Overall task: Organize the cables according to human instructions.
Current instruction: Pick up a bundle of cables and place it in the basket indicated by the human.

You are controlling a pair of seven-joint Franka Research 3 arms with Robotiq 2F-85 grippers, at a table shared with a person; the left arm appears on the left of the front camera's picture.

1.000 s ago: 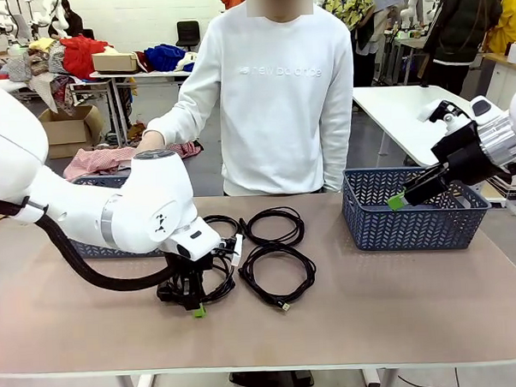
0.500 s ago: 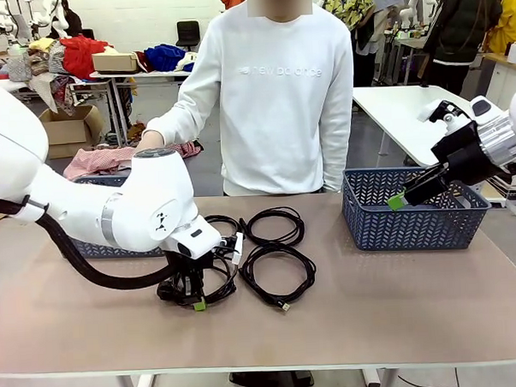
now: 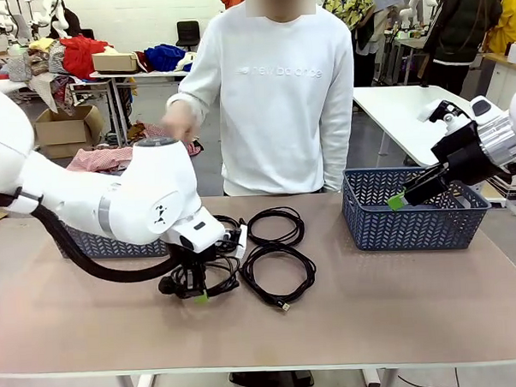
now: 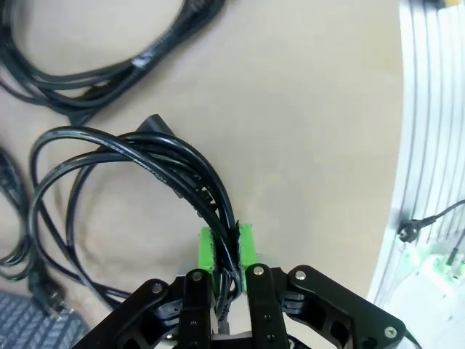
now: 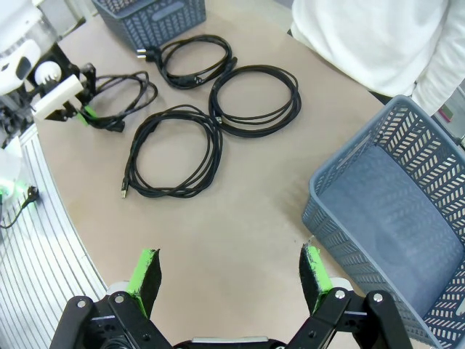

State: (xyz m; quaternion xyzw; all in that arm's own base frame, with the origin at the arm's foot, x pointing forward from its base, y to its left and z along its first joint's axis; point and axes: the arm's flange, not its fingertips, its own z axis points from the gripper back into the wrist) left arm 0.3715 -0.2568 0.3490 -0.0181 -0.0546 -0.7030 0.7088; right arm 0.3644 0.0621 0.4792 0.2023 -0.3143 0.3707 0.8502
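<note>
Black cord fills the grip of our left hand (image 4: pixel 225 251): the green pads (image 4: pixel 208 251) are clamped on several loops of one cable (image 4: pixel 131 174) at once. We judge that pinching the strands together keeps the coil from unwinding when it is carried.

From the front, our left hand (image 3: pixel 198 295) sits low at the near left of the group. We cannot tell whether the gripped cable (image 3: pixel 212 277) is off the counter (image 3: pixel 400 307) yet.

Three more cables lie flat, close together in the middle of the counter:
- one at the far left (image 3: pixel 227 222)
- one to its right (image 3: pixel 275 225)
- one nearer us (image 3: pixel 277 276), with a small silver plug pointing our way

Our right hand (image 3: pixel 395 202) hangs over the near left corner of the right basket (image 3: pixel 397 230), its fingers wide apart and holding nothing. We read this as parked out of the way.

A left basket (image 3: pixel 97 245) stands at the far left, partly behind our left arm.

The person (image 3: pixel 279 98) stands at the far side with one arm raised near chest height (image 3: pixel 180 120). This may be a direction for where the cable goes, but we cannot tell which basket is meant.
</note>
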